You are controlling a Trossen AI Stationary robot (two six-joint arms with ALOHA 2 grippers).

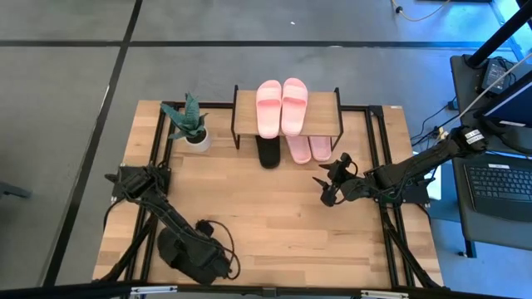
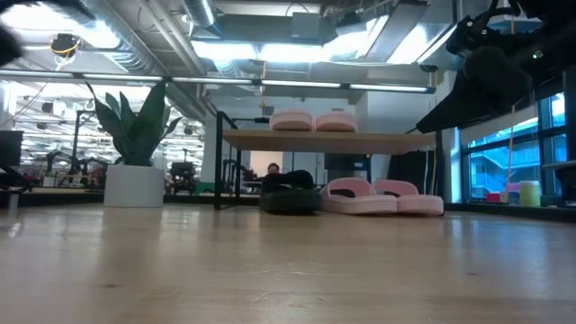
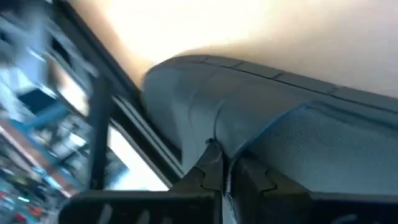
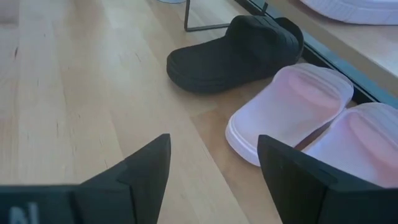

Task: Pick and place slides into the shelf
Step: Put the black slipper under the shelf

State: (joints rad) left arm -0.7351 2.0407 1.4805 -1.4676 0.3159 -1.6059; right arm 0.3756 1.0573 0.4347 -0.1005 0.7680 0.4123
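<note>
One pink pair [image 1: 281, 106] lies on the shelf's top board [image 1: 327, 123]. Beneath the board, a black slide [image 4: 236, 53] and another pink pair [image 4: 292, 106] rest on the table. A second black slide [image 1: 176, 247] lies near the table's near left corner, filling the left wrist view [image 3: 267, 106]. My left gripper [image 1: 208, 259] is shut on it. My right gripper [image 1: 327, 189] hangs open over the table to the right of centre, its fingers [image 4: 214, 149] pointing toward the slides under the shelf. My left gripper has its two fingers closed together on the black slide, where a raised edge of the strap [image 3: 239, 146] runs down between the fingertips [image 3: 208, 167]. It slants down onto the slide. Whether the slide is lifted off the table does not show.
A potted plant [image 1: 191, 124] in a white pot stands left of the shelf at the far side. Black frame rails [image 1: 374, 141] run along both table sides. The table's middle [image 1: 266, 216] is bare wood. A laptop [image 1: 499, 187] sits beyond the right edge.
</note>
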